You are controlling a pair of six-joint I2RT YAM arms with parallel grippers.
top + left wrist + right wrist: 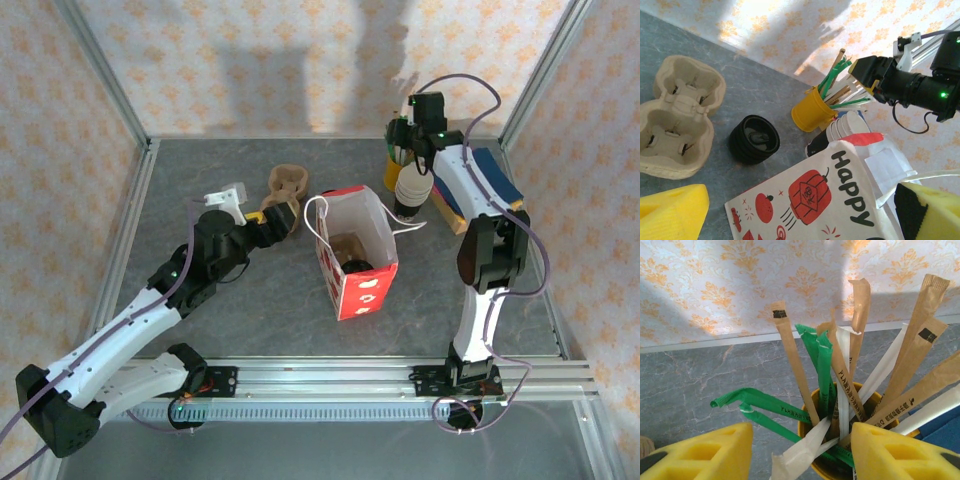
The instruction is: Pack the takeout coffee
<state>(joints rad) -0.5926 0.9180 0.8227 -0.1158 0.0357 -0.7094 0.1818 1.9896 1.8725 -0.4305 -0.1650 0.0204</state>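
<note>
Tabletop (230, 310): left claw (800, 217) by bag (362, 288), right claw (802, 452) over straw cup (812, 111), both gape empty.

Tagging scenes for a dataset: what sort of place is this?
Probably a lab's mock café counter: a yellow tub of wrapped straws, a pulp cup carrier and a printed paper bag.

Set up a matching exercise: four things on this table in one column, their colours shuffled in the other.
Things:
1. carrier
2. lids
3. straw pot
4. bag

Colours:
A. yellow
B. red and white
C. beige
D. black

Pairs: 1-C, 2-D, 3-A, 4-B
</note>
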